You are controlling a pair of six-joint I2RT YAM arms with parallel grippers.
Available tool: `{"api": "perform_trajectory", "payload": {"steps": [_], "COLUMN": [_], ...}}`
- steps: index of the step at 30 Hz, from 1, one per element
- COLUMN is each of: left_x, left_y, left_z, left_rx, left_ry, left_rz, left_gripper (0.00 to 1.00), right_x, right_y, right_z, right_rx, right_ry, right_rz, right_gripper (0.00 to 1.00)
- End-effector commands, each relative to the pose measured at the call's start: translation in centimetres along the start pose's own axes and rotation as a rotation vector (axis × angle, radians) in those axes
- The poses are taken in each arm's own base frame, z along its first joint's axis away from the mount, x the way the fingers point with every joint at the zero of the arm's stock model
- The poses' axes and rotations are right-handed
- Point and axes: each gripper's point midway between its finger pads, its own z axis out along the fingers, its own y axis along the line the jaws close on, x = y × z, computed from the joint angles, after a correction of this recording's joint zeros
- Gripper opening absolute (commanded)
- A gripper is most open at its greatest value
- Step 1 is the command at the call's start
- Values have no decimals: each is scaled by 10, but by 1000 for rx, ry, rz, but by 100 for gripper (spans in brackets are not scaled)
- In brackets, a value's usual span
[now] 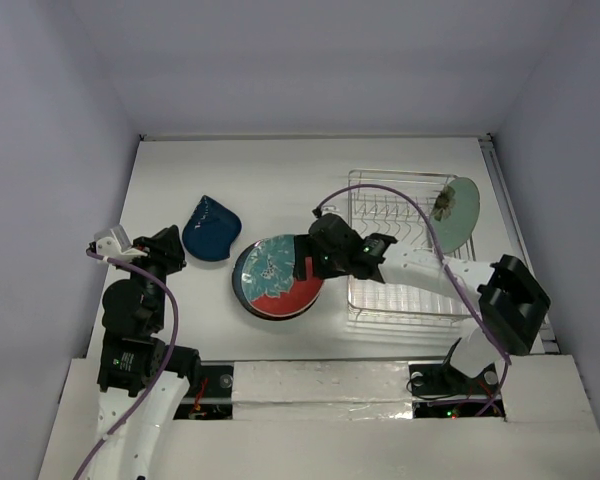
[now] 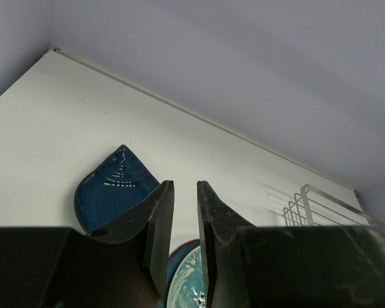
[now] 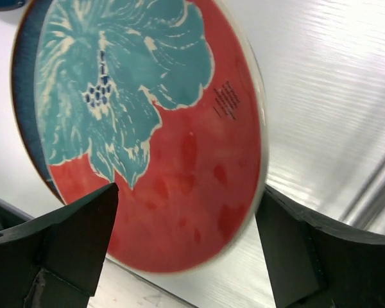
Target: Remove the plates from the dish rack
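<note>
Red plate with a teal flower (image 3: 179, 147) lies flat on a dark-rimmed plate (image 1: 242, 275) on the desk (image 1: 280, 180), just left of the dish rack (image 1: 390, 310). Right end effector (image 3: 186, 205) is over its rack-side edge with fingers spread wide. One sits on each side of the plate and neither grips it.

Looks like the set-down step, plate seated on the stack. To do it well:
- lift straight up before swinging, so neither finger drags the rim and shifts the stack
- keep the fingers spread until they are above the rim
- then go back over the rack for what's left

One pale green plate (image 1: 462, 215) stands leaning at the rack's far right end. I can't see any others in the rack from the overhead view.

Around it:
- dark blue wavy plate (image 1: 212, 230) lies alone on the desk, left of the stack and close beside it
- left end effector (image 2: 186, 218) is near that plate, raised, fingers almost together with a thin gap and nothing between them

In the way:
- right arm's purple cable (image 1: 400, 200) loops across the rack top, so it could snag on the prongs or the leaning plate during the reach
- the green plate is close to the right wall, so there's little room on that side
</note>
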Motion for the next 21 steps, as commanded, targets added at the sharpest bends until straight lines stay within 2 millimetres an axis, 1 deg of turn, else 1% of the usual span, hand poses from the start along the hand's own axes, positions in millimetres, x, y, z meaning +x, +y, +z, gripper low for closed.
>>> {"api": "perform_trajectory", "payload": {"steps": [1,3,4,6,7,8,9,10,11,12,13,14,15,16,17,18,19,20,21], "left_x": [-7,-7,-8,-8,-8,-9,-10,-10,-10,-11,-11,-11,-12,-12,-12,-13,-14,-15,-16], "left_y": [-4,-3,-4,-4,-4,-4,-4,-4,-4,-4,-5,-5,-5,-5,-5,-5,-6,-6,-6], "left_z": [3,3,3,3,3,2,1,1,1,0,0,0,0,0,-1,-2,-2,-2,-4], "left_rx": [19,18,20,21,21,22,23,24,24,26,26,26,28,28,29,31,32,34,37], "left_ry": [-41,-39,-43,-45,-45,-46,-49,-50,-50,-54,-55,-55,-58,-59,-60,-64,-67,-70,-76], "left_rz": [0,1,1,-1,-2,-3,-3,-2,-2,-3,-5,-4,-3,-5,-5,-6,-7,-9,-11], "left_gripper": [18,19,19,19,19,19,19,19,19,19,19,19,19,19,19,19,19,19,19], "right_x": [-36,-42,-49,-56,-60,-66,-70,-76,-88,-95,-101,-110,-120,-122,-125,-127,-127,-125,-125], "right_y": [-11,-10,-6,-2,-3,-4,-15,-20,-26,-36,-56,-70,-98,-120,-136,-151,-180,-195,-208], "right_z": [-38,-48,-57,-66,-73,-78,-84,-91,-107,-118,-130,-151,-165,-178,-190,-209,-225,-236,-246], "right_rx": [69,65,48,32,36,45,102,131,147,178,257,281,354,417,445,468,556,612,668], "right_ry": [-134,-154,-173,-192,-212,-230,-251,-280,-330,-365,-405,-461,-506,-527,-549,-579,-592,-598,-591], "right_rz": [5,-4,-7,-21,-20,-17,-11,-1,23,52,72,106,161,185,207,206,243,251,247], "right_gripper": [91,91,91,90,90,82,75,50,25,9,0,0,0,0,0,0,0,4,15]}}
